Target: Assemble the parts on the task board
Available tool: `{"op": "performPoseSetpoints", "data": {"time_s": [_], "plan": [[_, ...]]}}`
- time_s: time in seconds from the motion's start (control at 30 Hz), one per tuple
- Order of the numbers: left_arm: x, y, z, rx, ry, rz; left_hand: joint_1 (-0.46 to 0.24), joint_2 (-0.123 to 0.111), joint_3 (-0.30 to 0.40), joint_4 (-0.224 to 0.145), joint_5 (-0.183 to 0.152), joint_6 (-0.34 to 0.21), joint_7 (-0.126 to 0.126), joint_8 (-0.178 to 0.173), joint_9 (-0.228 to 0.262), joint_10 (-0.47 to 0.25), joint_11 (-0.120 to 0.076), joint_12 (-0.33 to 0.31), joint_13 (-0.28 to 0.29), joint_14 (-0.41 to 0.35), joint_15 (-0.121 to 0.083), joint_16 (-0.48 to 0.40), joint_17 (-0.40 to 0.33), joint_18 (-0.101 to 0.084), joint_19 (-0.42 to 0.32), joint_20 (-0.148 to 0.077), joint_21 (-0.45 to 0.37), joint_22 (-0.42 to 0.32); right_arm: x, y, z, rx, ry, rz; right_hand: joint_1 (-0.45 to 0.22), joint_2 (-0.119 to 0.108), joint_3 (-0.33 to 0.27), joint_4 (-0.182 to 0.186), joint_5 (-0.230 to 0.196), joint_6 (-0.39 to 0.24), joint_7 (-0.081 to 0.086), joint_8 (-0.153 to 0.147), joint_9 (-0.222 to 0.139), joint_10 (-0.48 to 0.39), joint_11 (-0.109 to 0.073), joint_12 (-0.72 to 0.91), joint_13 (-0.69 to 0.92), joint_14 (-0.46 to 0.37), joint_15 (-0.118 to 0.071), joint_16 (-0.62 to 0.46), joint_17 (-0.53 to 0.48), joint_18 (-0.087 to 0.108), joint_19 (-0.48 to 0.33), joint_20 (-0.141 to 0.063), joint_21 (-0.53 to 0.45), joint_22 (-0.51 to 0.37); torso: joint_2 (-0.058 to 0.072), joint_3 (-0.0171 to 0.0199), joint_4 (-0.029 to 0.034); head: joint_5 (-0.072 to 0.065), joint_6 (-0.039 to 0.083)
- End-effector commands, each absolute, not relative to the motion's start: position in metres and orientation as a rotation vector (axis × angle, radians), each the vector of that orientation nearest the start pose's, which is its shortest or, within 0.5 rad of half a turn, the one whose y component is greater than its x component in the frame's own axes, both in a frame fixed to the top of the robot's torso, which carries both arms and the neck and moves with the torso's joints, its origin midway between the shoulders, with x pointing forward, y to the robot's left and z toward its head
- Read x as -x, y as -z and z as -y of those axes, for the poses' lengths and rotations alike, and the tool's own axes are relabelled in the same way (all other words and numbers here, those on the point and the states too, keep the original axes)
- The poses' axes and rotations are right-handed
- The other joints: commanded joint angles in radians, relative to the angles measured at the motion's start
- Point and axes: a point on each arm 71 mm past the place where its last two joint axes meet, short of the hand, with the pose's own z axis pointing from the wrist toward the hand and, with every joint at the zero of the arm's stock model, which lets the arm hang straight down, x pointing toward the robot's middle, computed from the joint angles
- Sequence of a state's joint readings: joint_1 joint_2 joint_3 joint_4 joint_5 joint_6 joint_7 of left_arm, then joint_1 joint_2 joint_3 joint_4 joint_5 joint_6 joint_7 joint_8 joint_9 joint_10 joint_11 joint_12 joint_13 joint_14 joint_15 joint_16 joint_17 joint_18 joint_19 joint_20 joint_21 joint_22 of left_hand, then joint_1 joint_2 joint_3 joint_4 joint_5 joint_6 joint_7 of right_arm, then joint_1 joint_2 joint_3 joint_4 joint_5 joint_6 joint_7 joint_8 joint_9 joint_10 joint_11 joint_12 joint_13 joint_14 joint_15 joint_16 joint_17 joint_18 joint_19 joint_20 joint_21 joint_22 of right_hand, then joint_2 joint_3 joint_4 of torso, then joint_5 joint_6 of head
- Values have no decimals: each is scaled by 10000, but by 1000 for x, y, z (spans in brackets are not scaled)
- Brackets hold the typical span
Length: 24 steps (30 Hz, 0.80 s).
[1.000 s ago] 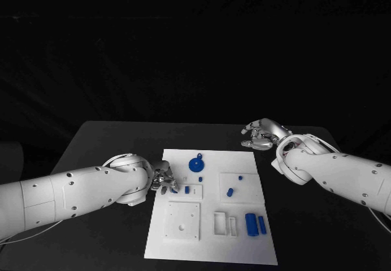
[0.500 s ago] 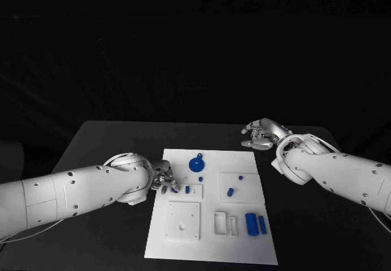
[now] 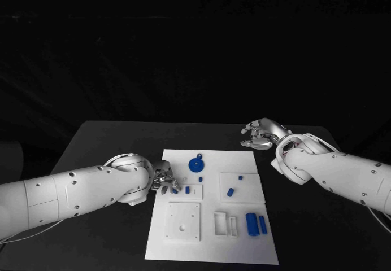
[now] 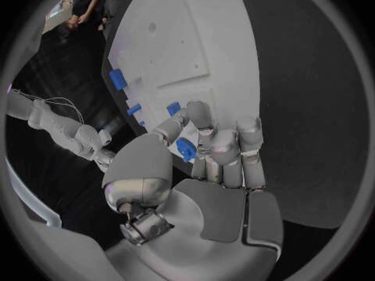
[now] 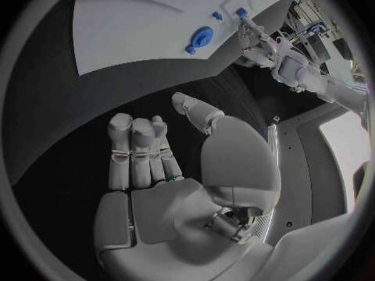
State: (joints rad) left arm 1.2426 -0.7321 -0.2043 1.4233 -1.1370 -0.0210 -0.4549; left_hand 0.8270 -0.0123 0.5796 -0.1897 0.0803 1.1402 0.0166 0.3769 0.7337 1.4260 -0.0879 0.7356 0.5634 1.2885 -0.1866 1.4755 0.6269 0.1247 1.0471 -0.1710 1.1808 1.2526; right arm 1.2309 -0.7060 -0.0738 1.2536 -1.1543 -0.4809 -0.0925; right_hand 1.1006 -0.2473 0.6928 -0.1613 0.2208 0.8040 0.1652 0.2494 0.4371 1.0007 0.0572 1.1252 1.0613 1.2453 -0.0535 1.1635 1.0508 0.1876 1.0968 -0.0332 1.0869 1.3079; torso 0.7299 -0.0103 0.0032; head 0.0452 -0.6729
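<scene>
Your left hand (image 4: 205,153), pinching a small blue part (image 4: 186,148), sits at the board's (image 3: 244,248) left edge, far nearer than your empty, loosely spread right hand (image 3: 261,134).

Dim, black surroundings; the white task board (image 3: 212,209) glares (wrist views bend straight edges).

Head view looked down from above onto worktop (image 3: 106,135), whole task board (image 3: 212,248) centred, both arms entering from picture sides. Left wrist view sat close behind left hand (image 4: 211,162), facing along fingers (image 4: 252,153) across board's length. Right wrist view sat close behind right hand (image 5: 168,168), facing over dark worktop toward board's far end. All three views shared task board; right wrist view also caught left hand (image 5: 249,34) at board's edge.
</scene>
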Motion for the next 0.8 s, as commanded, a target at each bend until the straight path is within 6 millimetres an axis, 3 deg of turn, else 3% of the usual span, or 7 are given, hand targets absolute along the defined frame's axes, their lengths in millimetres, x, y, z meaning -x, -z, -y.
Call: {"op": "performPoseSetpoints", "data": {"time_s": [0.03, 0.27, 0.57, 0.8], "plan": [[-478, 263, -193, 871, 3667, -22785, 2, -124, -11, 82, -69, 233, 9, 47, -22, 16, 6, 62, 14, 11, -72, 42, 10, 74, 33, -897, 45, 16, -539, 191, 221, -2262, -6272, -15948, -73, 58, -67, 14, 50, -11, 72, 69, -17, -93, 9, 49, -16, -24, 9, -3, -12, 742, 61, -37, -68, 167, 0, -2, 5, -14, 9], [-478, 263, -193, 863, 3662, -22795, -65, -228, -28, 159, -78, 238, 5, 56, -37, 11, 2, 74, 25, 10, -76, 49, 13, 79, 36, -907, 44, 20, -539, 191, 222, -2268, -6265, -15951, -77, 59, -70, 16, 54, -12, 72, 68, -18, -93, 9, 52, -18, -22, 9, -2, -12, 742, 63, -38, -67, 167, -1, -4, 3, -25, -2], [-479, 263, -194, 906, 3612, -22737, -285, -574, -65, 438, -173, 236, -4, 76, -80, -3, -8, 97, 46, 7, -88, 59, 16, 93, 44, -935, 35, 27, -539, 191, 222, -2265, -6273, -15957, -89, 57, -77, 23, 62, -14, 73, 68, -19, -93, 10, 57, -24, -19, 9, 0, -13, 742, 66, -38, -67, 167, -3, -4, 11, -32, 8], [-480, 262, -194, 910, 3601, -22699, -406, -636, -90, 561, -182, 241, -9, 88, -94, -1, -13, 110, 56, 9, -93, 70, 20, 96, 45, -944, 32, 31, -539, 191, 222, -2269, -6262, -15959, -94, 58, -79, 25, 67, -14, 73, 68, -20, -93, 10, 60, -27, -18, 9, 0, -13, 742, 68, -38, -67, 167, -2, -8, 7, -37, 15]]}}
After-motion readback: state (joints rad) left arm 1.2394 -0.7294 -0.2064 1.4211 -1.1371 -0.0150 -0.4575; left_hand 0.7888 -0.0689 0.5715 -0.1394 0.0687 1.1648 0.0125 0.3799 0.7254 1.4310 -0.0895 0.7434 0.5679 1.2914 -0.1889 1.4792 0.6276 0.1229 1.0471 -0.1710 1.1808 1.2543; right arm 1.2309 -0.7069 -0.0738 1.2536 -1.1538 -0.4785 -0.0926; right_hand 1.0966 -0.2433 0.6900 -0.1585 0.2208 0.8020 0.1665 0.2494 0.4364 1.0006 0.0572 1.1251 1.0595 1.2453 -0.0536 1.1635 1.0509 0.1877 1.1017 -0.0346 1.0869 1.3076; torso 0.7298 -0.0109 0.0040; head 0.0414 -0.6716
